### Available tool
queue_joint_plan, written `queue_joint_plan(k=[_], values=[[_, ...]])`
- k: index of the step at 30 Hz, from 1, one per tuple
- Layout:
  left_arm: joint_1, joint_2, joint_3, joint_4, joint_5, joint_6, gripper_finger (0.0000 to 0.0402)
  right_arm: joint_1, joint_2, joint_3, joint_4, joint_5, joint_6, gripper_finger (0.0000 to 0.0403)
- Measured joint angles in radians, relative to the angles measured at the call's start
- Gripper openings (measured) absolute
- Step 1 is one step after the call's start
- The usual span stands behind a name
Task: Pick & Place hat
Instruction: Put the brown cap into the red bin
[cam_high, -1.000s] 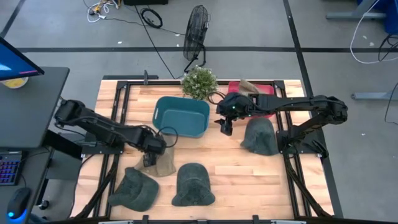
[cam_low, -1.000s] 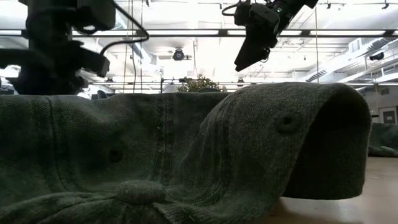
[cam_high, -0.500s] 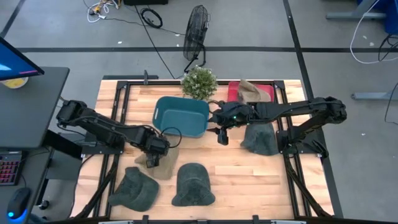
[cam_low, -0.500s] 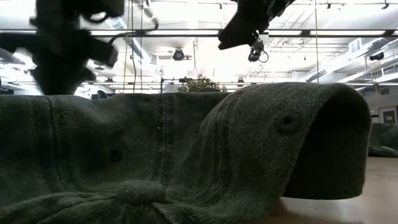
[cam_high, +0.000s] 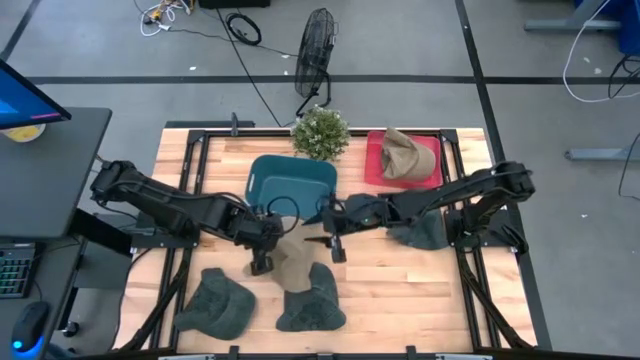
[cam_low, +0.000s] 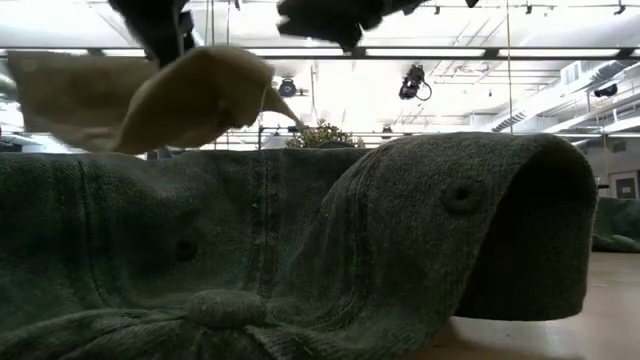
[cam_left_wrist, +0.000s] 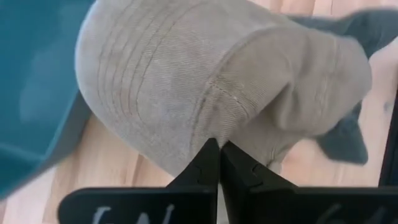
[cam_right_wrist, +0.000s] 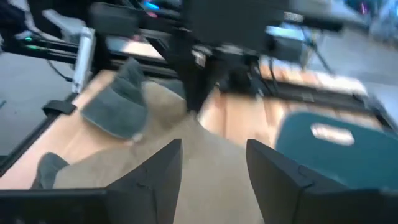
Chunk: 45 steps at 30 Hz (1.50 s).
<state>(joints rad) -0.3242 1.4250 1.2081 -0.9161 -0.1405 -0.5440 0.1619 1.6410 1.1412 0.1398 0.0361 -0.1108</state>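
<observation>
A tan hat (cam_high: 293, 265) hangs in the air near the table's middle, and my left gripper (cam_high: 264, 262) is shut on it from its left side. In the low view the tan hat (cam_low: 150, 95) floats above a green hat (cam_low: 400, 230) close to the camera. My right gripper (cam_high: 333, 247) is just right of the tan hat and open. In the right wrist view its fingers (cam_right_wrist: 155, 177) stand on either side of the tan cloth (cam_right_wrist: 208, 174); whether they touch it I cannot tell. My left gripper pinches the tan hat's edge at a stitched seam (cam_left_wrist: 214, 132) between its two shut fingers (cam_left_wrist: 205, 163). It comes at the hat from the table's left side. The hat is lifted clear of the table and spreads out beyond the fingertips.
A teal bin (cam_high: 292, 186) stands behind the grippers, with a plant (cam_high: 320, 132) beyond it. A red tray (cam_high: 375, 165) at the back right carries another tan hat (cam_high: 405, 155). Green hats lie at the near left (cam_high: 215, 303), near middle (cam_high: 312, 300) and right (cam_high: 420, 230).
My left gripper has taken hold of the tan hat, lifted it clear of the table and carried it a little toward the table's right edge. My right gripper has swung from beside the far green hat toward the table's left and near edges, up to the tan hat.
</observation>
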Motion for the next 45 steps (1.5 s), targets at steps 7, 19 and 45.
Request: queue_joint_plan(k=[7,19,45], values=[[0.033,0.000,0.014,0.132,-0.125,-0.021,0.0005,0.032,0.039,0.000,0.114,0.004,-0.081,0.0181],[0.110,0.010,0.012,0.284,-0.134,0.141,0.0006,0.006,0.053,0.000,-0.063,0.336,-0.090,0.0181],[0.184,-0.013,0.012,0.188,-0.351,0.428,0.0132,-0.011,0.028,0.000,-0.268,0.601,0.125,0.0009]])
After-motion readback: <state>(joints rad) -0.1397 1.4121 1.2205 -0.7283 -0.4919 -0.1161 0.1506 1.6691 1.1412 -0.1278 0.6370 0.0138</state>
